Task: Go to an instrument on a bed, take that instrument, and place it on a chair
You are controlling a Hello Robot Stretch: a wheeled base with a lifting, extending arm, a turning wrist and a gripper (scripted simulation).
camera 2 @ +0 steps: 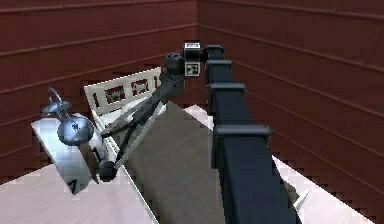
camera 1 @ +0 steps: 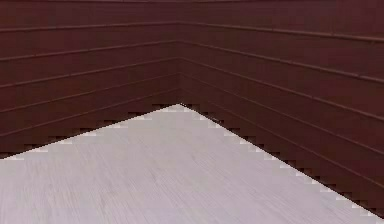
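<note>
Bedroom: a bed beside dark plank walls.

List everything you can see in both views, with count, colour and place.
Walls: two, dark red-brown planks, meeting in a corner ahead.
Floor: one, pale grey, below them.
Bed: one, grey-brown cover, white headboard, arm side view's middle.
Long thin thing: one, dark, slanting over the bed from the gripper.
Rounded thing: one, silvery, on a white thing, arm side view's left.
Arm: one, dark bar, rising from the bottom edge.
Gripper: one, dark, at the arm's far end; cannot tell whether it holds anything.
</note>
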